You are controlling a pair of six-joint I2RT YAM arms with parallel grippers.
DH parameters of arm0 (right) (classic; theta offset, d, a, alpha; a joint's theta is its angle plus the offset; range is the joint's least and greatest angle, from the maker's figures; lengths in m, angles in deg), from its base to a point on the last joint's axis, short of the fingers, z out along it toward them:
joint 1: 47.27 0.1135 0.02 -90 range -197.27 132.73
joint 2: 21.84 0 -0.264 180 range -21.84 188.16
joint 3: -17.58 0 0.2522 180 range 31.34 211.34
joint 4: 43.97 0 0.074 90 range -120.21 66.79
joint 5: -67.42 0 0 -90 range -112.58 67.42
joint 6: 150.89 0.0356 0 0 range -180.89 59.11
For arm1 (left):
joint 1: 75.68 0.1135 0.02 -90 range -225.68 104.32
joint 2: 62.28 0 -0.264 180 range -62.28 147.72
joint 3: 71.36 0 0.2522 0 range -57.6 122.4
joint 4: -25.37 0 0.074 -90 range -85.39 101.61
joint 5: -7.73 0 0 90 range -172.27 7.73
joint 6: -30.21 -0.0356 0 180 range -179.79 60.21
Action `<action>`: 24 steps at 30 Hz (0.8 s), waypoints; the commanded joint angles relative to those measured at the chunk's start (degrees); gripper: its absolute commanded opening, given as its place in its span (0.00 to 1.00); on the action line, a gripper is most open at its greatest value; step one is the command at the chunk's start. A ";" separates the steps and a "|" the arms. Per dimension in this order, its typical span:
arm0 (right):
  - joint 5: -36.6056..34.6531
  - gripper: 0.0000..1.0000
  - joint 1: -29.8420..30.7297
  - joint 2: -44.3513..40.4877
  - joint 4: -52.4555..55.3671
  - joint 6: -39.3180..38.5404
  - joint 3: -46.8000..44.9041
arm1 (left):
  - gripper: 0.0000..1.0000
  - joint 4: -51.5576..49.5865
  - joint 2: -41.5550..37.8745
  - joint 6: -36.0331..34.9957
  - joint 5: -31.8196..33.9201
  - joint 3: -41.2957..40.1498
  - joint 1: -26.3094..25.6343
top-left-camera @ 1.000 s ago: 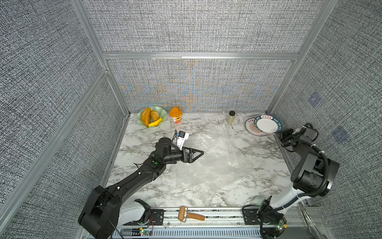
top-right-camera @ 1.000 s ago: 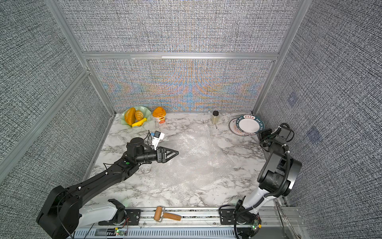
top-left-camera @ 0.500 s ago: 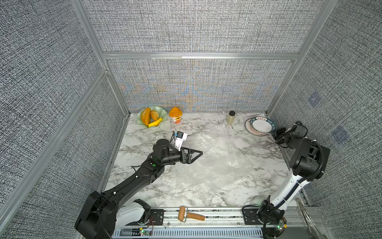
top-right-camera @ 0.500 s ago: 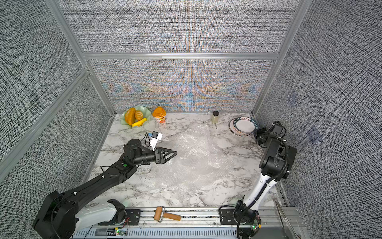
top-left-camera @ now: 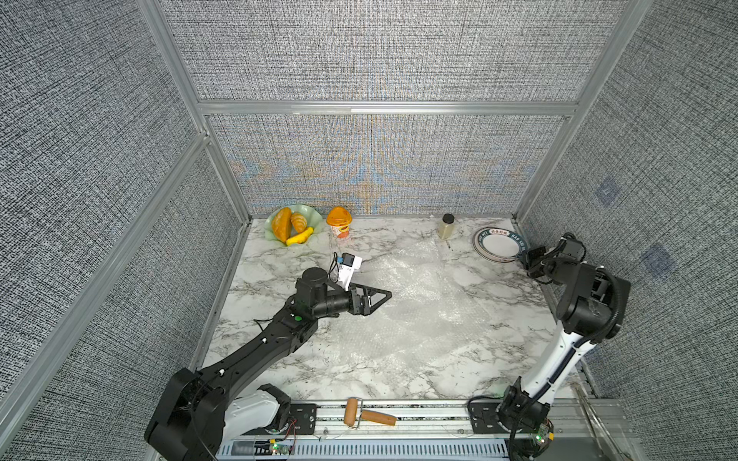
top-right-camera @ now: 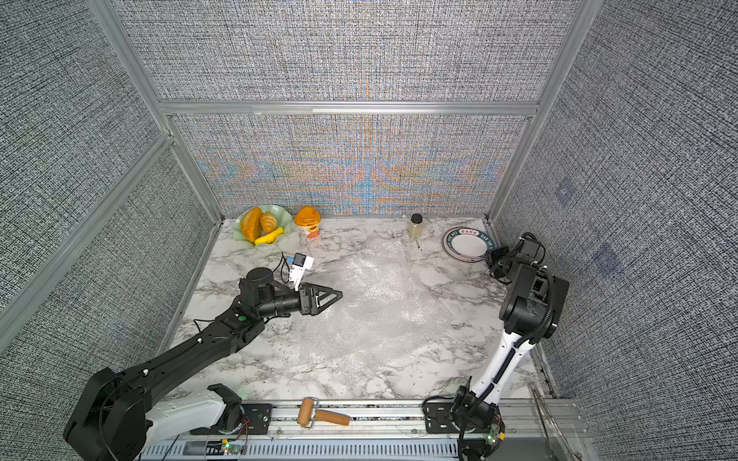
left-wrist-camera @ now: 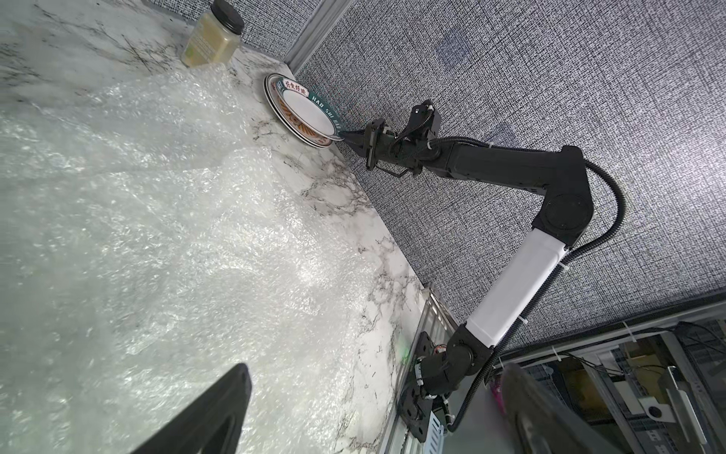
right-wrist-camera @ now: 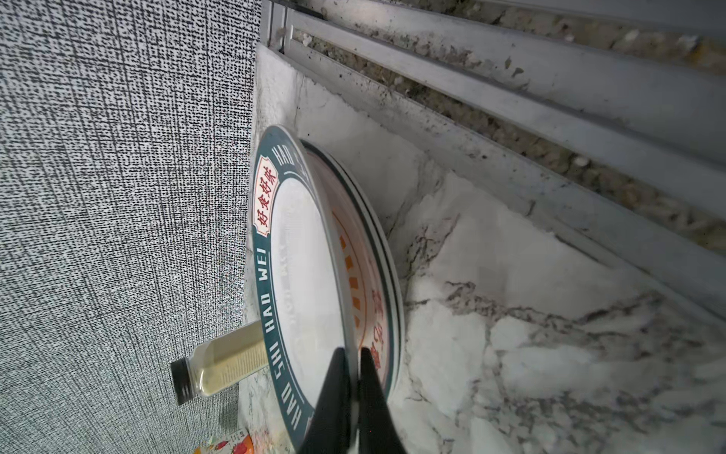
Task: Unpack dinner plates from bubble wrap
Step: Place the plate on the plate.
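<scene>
The dinner plates (top-left-camera: 498, 244) (top-right-camera: 467, 244) sit stacked in the far right corner. My right gripper (top-left-camera: 523, 257) (right-wrist-camera: 352, 353) is shut on the rim of the top plate (right-wrist-camera: 302, 255), white with a lettered teal band. The gripped edge is lifted a little off the orange-patterned plates (right-wrist-camera: 367, 275) under it. Clear bubble wrap (top-left-camera: 411, 303) (left-wrist-camera: 137, 216) lies spread over the middle of the marble table. My left gripper (top-left-camera: 385, 295) (left-wrist-camera: 376, 367) hovers open at its left edge, holding nothing.
A pale green dish of bread (top-left-camera: 293, 227), an orange cup (top-left-camera: 339, 221) and a small jar (top-left-camera: 446, 226) stand along the back wall. A wooden-handled roller (top-left-camera: 369, 415) lies on the front rail. The right wall is close beside the plates.
The right gripper has carried the teal-banded plate to the left and lowered it over the stack, with its elbow swinging forward. The left arm has barely moved.
</scene>
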 commanded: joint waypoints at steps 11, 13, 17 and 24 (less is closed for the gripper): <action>0.94 0.09 0.35 1.20 0.36 -0.21 1.42 | 0.99 -0.41 -0.30 -0.93 0.45 -0.23 -0.01; 1.38 0.11 0.28 1.36 0.36 -0.15 1.45 | 0.99 -0.06 0.00 -0.89 0.37 -0.22 -0.01; 1.50 0.26 0.28 1.36 0.49 0.05 1.23 | 0.99 0.25 0.54 -0.84 0.28 -0.13 -0.01; 1.99 0.46 0.23 1.95 1.75 -0.12 1.95 | 0.99 0.47 0.19 -0.45 0.61 -0.92 -0.01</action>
